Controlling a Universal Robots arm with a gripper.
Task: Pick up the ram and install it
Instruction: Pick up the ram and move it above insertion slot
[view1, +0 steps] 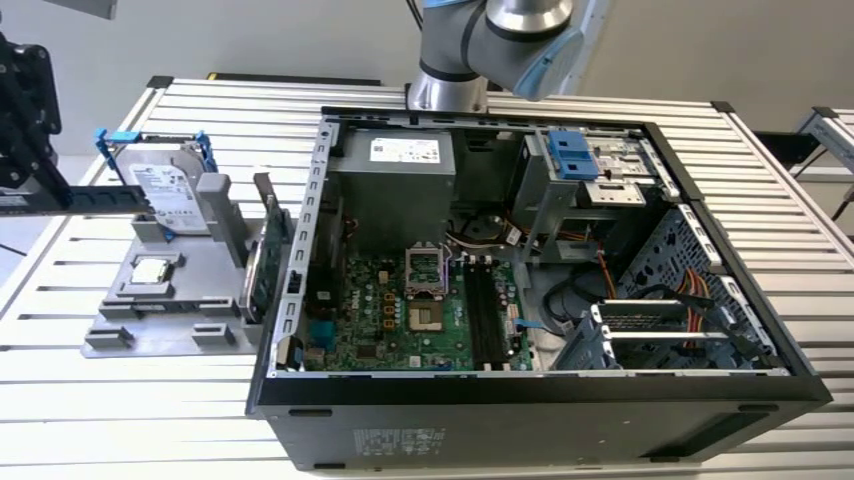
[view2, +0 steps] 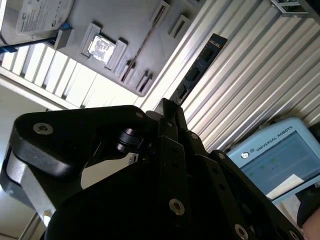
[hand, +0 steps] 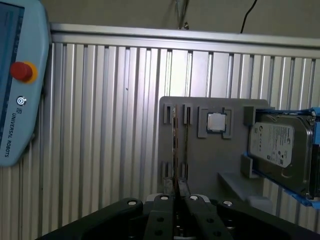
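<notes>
Closest up is the tool (hand: 177, 190), black and shut tight on the ram (view2: 200, 65). It pinches the thin dark stick by its flat sides, and a long part of the stick pokes out past the tips in both wrist views. I think the tight pinch keeps the thin stick straight so it does not tip. In the exterior view the ram hangs in the air at the exterior view's left, near the grey holder (view1: 134, 330) and, as far as I can tell, not touching it.

The grey holder sits on the bench (view1: 160, 420), just beside the computer case (view1: 534, 395). It has little grooves that keep parts in place, likely so the tool can grab them from above. In it are a small square chip (view1: 155, 270) lying flat, a hard drive (view1: 174, 190) in a blue frame, and a green card (view1: 271, 255) standing on its edge.

The computer case lies on its side with the cover off, so the big green board (view1: 387, 320) faces up. Long black slots (view1: 483, 310) on that board look empty to me, and they are well apart from the ram. A grey power box (view1: 394, 170) and wires (view1: 681, 285) are in the case too.
</notes>
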